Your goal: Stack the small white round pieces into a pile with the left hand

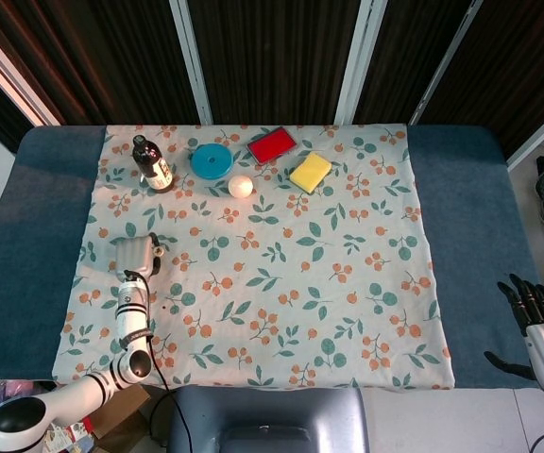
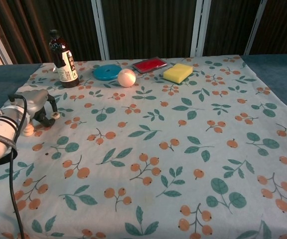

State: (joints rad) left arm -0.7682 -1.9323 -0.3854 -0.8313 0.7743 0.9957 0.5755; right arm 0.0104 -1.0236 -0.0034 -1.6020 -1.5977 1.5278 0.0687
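Note:
My left hand (image 1: 132,254) (image 2: 38,107) is low over the cloth's left side, pointing toward the far edge. One small white round piece (image 2: 55,115) (image 1: 158,250) shows at its fingertips on the inner side, pinched between thumb and finger. A short pile of white round pieces (image 2: 28,131) stands on the cloth under the hand, by its palm. Beyond the table's right front corner my right hand (image 1: 539,324) hangs with its fingers spread, holding nothing.
Along the far edge stand a dark bottle (image 2: 64,60), a blue disc (image 2: 107,72), a pale ball (image 2: 126,77), a red flat box (image 2: 150,64) and a yellow sponge (image 2: 178,72). The flowered cloth (image 2: 173,149) covers the table.

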